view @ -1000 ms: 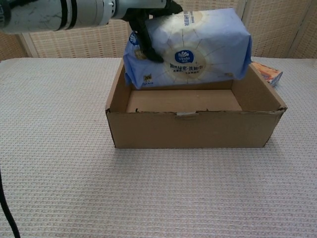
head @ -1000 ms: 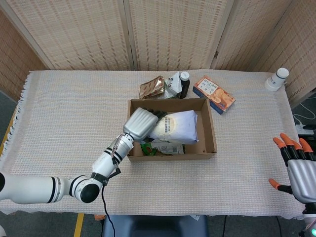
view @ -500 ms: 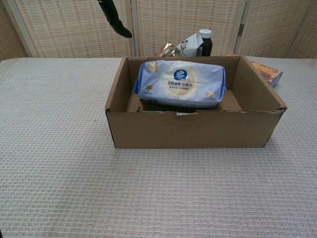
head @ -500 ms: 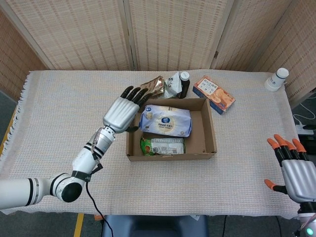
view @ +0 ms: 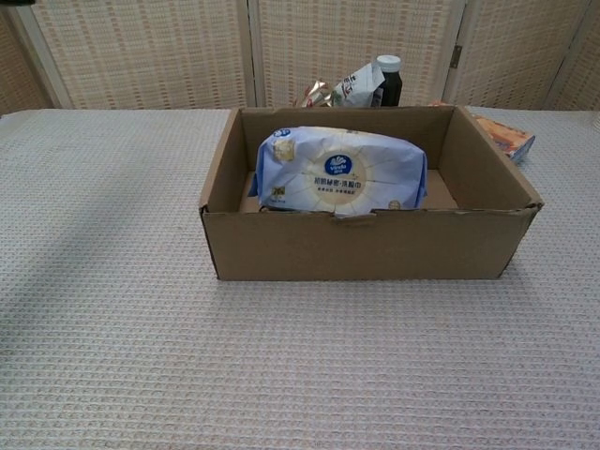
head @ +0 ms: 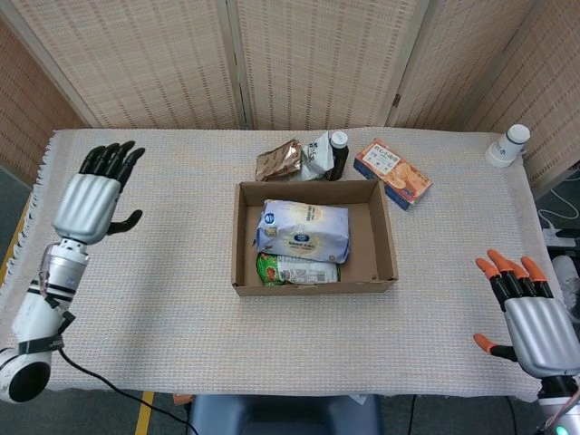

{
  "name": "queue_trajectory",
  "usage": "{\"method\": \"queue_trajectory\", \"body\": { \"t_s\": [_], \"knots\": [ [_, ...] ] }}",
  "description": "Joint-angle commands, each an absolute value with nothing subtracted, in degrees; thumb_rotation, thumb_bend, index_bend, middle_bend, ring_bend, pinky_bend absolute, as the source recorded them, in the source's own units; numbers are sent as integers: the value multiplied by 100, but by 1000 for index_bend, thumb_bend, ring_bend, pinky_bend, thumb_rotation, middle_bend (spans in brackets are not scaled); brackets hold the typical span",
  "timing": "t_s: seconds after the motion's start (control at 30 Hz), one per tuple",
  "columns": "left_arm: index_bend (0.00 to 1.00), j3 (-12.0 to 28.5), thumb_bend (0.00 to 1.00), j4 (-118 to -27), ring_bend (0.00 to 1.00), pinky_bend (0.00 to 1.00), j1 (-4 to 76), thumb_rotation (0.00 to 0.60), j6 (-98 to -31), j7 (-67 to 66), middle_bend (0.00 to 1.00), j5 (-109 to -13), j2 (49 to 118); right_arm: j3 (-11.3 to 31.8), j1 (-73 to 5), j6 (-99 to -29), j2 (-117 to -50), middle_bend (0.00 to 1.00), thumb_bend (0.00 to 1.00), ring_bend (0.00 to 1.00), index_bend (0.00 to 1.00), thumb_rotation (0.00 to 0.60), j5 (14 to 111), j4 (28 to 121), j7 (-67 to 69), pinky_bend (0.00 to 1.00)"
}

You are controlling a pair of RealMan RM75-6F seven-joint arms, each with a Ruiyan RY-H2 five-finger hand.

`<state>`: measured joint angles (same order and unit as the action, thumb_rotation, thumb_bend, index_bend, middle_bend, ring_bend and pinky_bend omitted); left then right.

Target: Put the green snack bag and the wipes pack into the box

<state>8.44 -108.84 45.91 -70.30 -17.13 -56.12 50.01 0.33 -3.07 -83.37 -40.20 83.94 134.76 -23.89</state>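
Hovering spread and empty over the table's [head: 136,299] far left and near right parts, the left hand [head: 91,195] and right hand [head: 530,313] grasp nothing. Inside the box [head: 388,254], the green snack bag [head: 294,270] lies by its near wall, the wipes pack [head: 304,230] partly over it. Both look light, soft and slippery; I'd clasp each across its middle.

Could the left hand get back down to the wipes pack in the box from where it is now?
Probably yes. The left hand is open and raised off to the side, and the wipes pack lies uncovered in the open-topped box, with nothing between them.
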Motion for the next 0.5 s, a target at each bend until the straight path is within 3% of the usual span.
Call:
{"method": "queue_trajectory", "body": {
  "t_s": [0.03,0.27,0.5],
  "knots": [
    [0,357,215,-10931,0,83,3793,600,-7178,-855,0,-6439,4252,14,-285,-8354,-4028,9,4,0,103,600,8450,13499,-2428,0],
    [0,-169,200,-10867,0,92,2855,600,-7728,-613,0,-7684,4007,-14,-255,-8360,-4044,9,4,0,103,600,8551,13499,-2471,0],
    [0,-366,199,-10550,0,105,2232,600,-8157,-828,0,-8114,4277,-66,-197,-8381,-4036,9,4,0,103,600,8745,13499,-2441,0]
  ]
}}
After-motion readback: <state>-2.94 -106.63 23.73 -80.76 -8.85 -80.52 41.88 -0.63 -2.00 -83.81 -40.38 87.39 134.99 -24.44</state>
